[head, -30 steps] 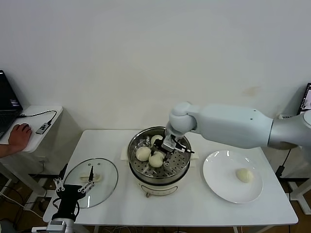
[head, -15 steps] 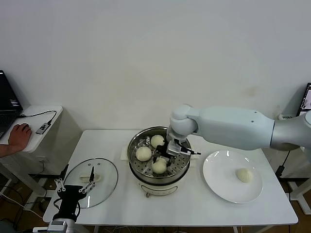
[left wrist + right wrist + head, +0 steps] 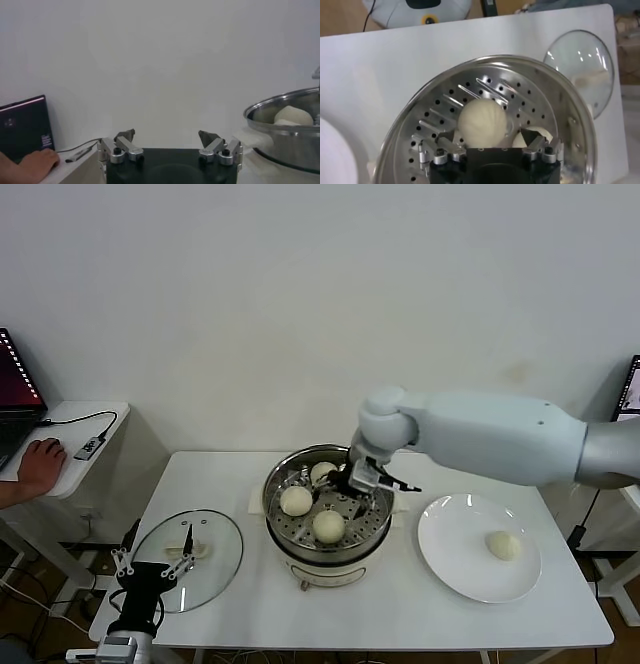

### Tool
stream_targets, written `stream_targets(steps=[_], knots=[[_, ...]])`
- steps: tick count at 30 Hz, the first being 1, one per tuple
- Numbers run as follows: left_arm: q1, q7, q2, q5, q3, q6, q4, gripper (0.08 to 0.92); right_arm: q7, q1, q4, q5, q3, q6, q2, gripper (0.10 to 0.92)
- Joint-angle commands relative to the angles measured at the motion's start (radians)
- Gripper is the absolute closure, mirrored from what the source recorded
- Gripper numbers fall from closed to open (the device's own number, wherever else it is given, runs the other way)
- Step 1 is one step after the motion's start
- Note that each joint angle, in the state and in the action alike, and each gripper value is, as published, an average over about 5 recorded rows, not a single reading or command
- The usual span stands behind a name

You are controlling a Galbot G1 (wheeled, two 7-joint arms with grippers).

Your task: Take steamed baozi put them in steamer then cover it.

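Three baozi sat in the steamer mid-table, a fourth was on the plate to the right. Lid lay flat on the left. Right gripper hung over the steamer, jaws spread, holding nothing. Left gripper sat near the lid, open too.

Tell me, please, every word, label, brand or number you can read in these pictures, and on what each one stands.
None can be read.
Laptop screen: faint marks on a dark display, too small to read.
Steamer, cover, plate, baozi: no print visible.
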Motion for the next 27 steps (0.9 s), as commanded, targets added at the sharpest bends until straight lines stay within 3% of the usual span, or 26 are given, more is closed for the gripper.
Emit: stream_targets(steps=[1, 5, 9, 18, 27], knots=[[-0.004, 0.001, 0.009, -0.001, 0.002, 0.000, -0.003, 0.177, -0.054, 0.065, 0.054, 0.137, 0.024, -0.406, -0.185, 0.202], [-0.007, 0.001, 0.016, -0.001, 0.006, 0.000, -0.002, 0.177, -0.063, 0.067, 0.115, 0.154, 0.030, -0.543, -0.309, 0.203], [-0.012, 0.000, 0.021, -0.001, 0.013, -0.002, 0.003, 0.177, -0.078, 0.028, 0.149, 0.121, 0.062, -0.583, -0.442, 0.203], [-0.022, 0.000, 0.021, 0.000, 0.028, -0.003, 0.014, 0.177, -0.111, -0.162, 0.103, -0.062, 0.181, -0.469, -0.620, 0.203], [-0.028, -0.011, 0.008, -0.005, 0.045, -0.016, 0.024, 0.177, -0.109, -0.580, 0.009, -0.192, 0.526, -0.416, -0.690, 0.203]])
